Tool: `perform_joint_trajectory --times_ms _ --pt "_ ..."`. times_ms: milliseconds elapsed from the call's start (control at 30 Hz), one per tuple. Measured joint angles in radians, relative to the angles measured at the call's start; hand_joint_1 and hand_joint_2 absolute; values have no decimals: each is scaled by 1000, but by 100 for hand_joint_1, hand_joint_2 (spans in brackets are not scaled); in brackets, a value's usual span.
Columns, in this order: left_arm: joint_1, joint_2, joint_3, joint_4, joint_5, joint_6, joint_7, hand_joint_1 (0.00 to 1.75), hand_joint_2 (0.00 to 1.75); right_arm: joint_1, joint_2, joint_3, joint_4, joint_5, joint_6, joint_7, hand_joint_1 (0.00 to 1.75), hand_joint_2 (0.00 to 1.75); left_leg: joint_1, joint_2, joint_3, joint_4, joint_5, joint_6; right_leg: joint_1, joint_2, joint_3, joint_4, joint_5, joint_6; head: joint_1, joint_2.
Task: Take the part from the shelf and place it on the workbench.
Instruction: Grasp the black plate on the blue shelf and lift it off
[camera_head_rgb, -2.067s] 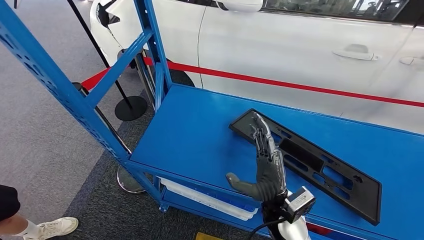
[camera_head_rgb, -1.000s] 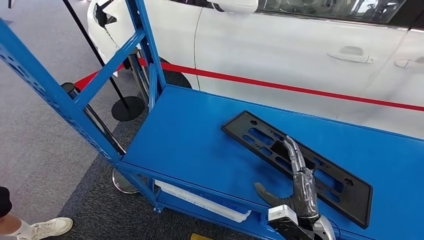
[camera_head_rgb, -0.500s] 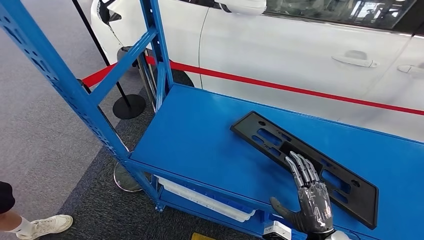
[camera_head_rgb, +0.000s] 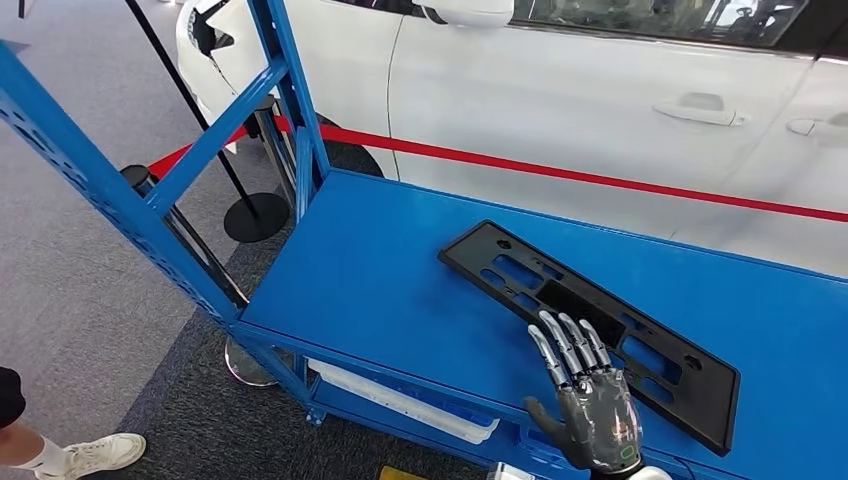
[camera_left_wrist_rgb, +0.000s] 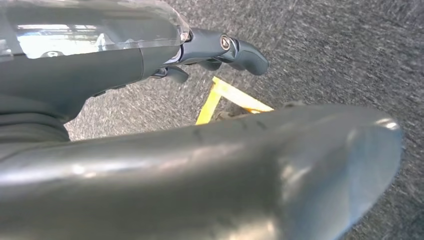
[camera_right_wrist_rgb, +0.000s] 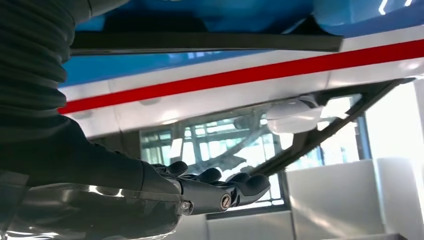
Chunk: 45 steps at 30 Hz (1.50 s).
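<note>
I've got the part (camera_head_rgb: 590, 330), a long black plate with slots cut through it, lying flat and slantwise on the blue shelf (camera_head_rgb: 400, 290), one end near the middle of the shelf, the other running off toward my right. My right hand (camera_head_rgb: 590, 405) is raised near the front edge of the shelf, palm side away from me, fingers (camera_head_rgb: 565, 345) straight and fanned, thumb out to the side. The fingertips overlap the near edge of the part in the head view, but I can't tell whether they touch it or hover above. Nothing is in that hand; it's spread wide. In the right wrist view I see the same hand (camera_right_wrist_rgb: 200, 192) with dark fingers extended and the part (camera_right_wrist_rgb: 200, 42) as a thin black strip lying on the blue surface, apart from the fingers.

My left hand (camera_left_wrist_rgb: 220, 47) hangs over grey carpet (camera_left_wrist_rgb: 350, 50), fingers extended with nothing in them; a yellow floor mark (camera_left_wrist_rgb: 220, 100) lies beneath.

Beyond the shelf, a red barrier belt (camera_head_rgb: 600, 180) runs in front of a white car (camera_head_rgb: 560, 100). Blue shelf uprights (camera_head_rgb: 110, 190) rise on my left, and a person's white shoe (camera_head_rgb: 95, 455) stands on the floor at the near left corner.
</note>
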Motion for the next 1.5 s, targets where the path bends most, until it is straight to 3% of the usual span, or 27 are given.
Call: perform_joint_trajectory --times_ms 67,167,233,333,367,400,433,500,567,667,733,800,867,900,933,967,1033,1100,1267,1333,1400,1433,1467,1500 --pt "-1 1 2 0 0 -2 -2 0 0 -23 -2 23 6 4 0 6 0 175 -5 0 48 -108 36 10 3 1 -2 2 -1 6 0 0" --pt "-1 1 6 0 0 -4 -6 0 0 -61 -5 54 18 1 3 3 0 175 -7 0 56 -137 43 23 4 1 -3 -2 2 22 1 0" --pt "0 1 8 0 0 -5 -10 0 0 -87 -7 73 27 -1 9 -8 0 175 -2 1 59 -148 52 35 4 1 -13 22 -17 32 2 0" --pt "-1 1 10 0 0 -7 -14 0 0 -126 -9 97 51 -8 24 -25 0 175 -1 3 58 -153 59 44 -1 0 -90 189 -108 45 4 0" --pt "0 1 10 0 0 -8 -15 0 0 -135 -9 104 61 -12 28 -28 0 175 -1 3 57 -153 59 44 -2 0 -117 244 -126 47 4 0" --pt "0 1 11 0 0 -10 -16 0 0 -143 -9 110 70 -16 32 -31 0 175 -2 3 57 -152 59 44 -3 0 -131 272 -127 49 4 0" --pt "1 1 11 0 0 -11 -17 0 0 -152 -10 116 78 -21 36 -35 0 175 -2 2 58 -152 58 43 -4 0 -127 262 -108 50 4 0" --pt "1 1 11 0 0 -14 -19 0 0 -175 -10 128 96 -37 47 -50 0 175 -2 1 61 -149 55 39 -5 -1 -69 138 -36 47 4 0" --pt "0 1 11 0 0 -16 -19 0 0 -204 -11 142 120 -58 55 -68 0 175 -6 1 58 -143 51 30 -3 0 -17 24 5 38 4 0" --pt "0 1 11 0 0 -16 -17 0 0 -235 -11 162 159 -79 58 -84 0 175 -8 1 54 -142 50 14 1 1 -12 -1 7 21 3 0" --pt "0 1 11 0 0 -17 -17 0 0 -253 -12 172 180 -89 58 -92 0 175 -6 0 46 -121 34 2 -2 0 -11 -6 12 9 3 0" --pt "1 1 11 0 -1 -19 -17 0 0 -277 -12 184 202 -103 58 -98 0 175 -3 0 5 -31 -19 -6 -3 -1 -11 -9 14 -1 2 0" --pt "4 1 11 0 -1 -22 -18 0 0 -302 -13 198 234 -119 58 -97 0 175 -1 0 -58 99 -74 -10 0 -1 -13 -8 14 -5 2 0" --pt "6 1 11 0 -2 -24 -19 0 0 -315 -13 204 253 -125 58 -95 0 175 -1 0 -77 137 -80 -11 1 -1 -13 -7 14 -5 2 0" --pt "9 2 11 0 -2 -26 -20 0 0 -328 -14 209 273 -130 57 -90 0 175 -1 0 -79 138 -67 -10 1 0 -13 -6 13 -5 2 0" --pt "11 2 11 0 -2 -28 -20 0 0 -341 -16 212 293 -132 55 -81 0 175 -1 0 -62 99 -37 -8 2 1 -12 -4 13 -5 2 0" --pt "12 5 11 0 -2 -33 -22 0 0 -369 -22 215 332 -131 47 -59 0 175 -3 0 1 -38 30 2 4 2 -11 -2 10 -2 2 0" --pt "13 8 11 0 -2 -36 -24 0 0 -392 -36 215 371 -129 32 -39 0 175 -7 0 39 -123 56 12 6 1 -13 0 10 7 2 0" --pt "22 11 10 0 -1 -39 -24 0 0 -415 -79 200 444 -142 3 -26 0 175 -5 -1 44 -147 65 34 5 0 -16 6 3 30 4 0" --pt "24 12 10 0 -1 -40 -23 0 0 -434 -102 191 486 -155 -3 -36 0 175 -1 0 46 -154 70 42 2 0 -50 82 -46 38 5 0" --pt "27 13 10 0 0 -40 -25 0 0 -458 -121 184 541 -175 -3 -51 0 175 -2 1 44 -154 71 45 0 0 -114 212 -108 43 6 0" --pt "30 13 10 0 0 -40 -25 0 0 -469 -128 181 569 -187 -2 -60 0 175 -2 1 43 -153 71 45 -2 0 -137 259 -120 46 6 0" --pt "32 14 10 0 0 -40 -26 0 0 -480 -133 180 595 -197 -3 -68 0 175 -2 1 44 -153 70 45 -3 -1 -143 270 -111 47 6 0" --pt "34 14 10 0 0 -40 -26 0 0 -492 -138 180 618 -205 -5 -75 0 175 -2 1 45 -152 70 44 -4 -1 -128 241 -84 47 6 0"
